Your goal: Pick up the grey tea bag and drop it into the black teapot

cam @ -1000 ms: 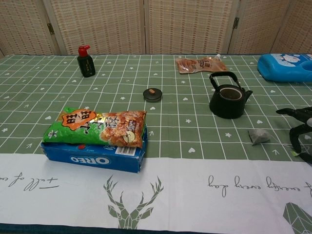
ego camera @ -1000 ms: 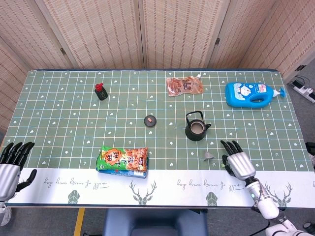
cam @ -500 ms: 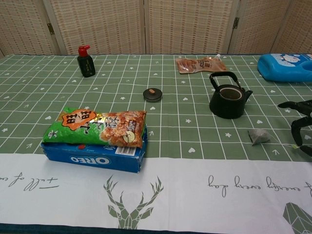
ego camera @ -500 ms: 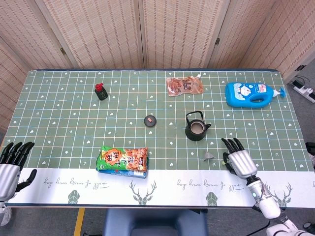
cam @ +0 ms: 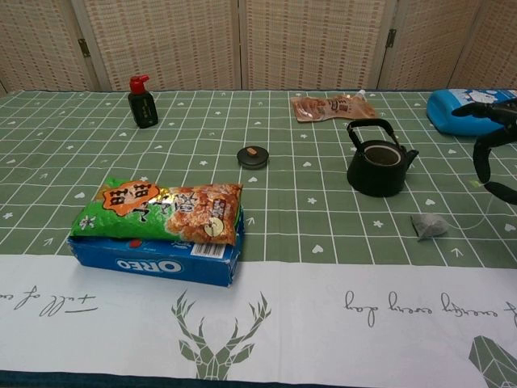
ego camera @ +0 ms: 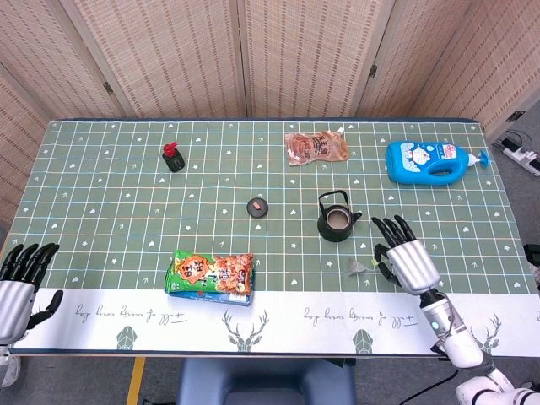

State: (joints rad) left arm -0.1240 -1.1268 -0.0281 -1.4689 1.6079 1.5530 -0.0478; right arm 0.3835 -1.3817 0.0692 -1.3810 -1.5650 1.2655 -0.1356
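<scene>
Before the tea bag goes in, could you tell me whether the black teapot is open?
Open: the black teapot shows a bare mouth, and its lid lies apart on the table.

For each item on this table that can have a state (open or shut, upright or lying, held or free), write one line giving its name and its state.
Black teapot: upright, lid off.
Teapot lid: lying on the table, apart from the pot.
Grey tea bag: lying on the table, its tag held in the right hand.
Blue bottle: lying on its side.
Small red-capped bottle: upright, capped.
Snack bag: lying atop the Oreo box.
Right hand: fingers closed on the tea bag's tag.
Left hand: fingers apart, holding nothing.
</scene>
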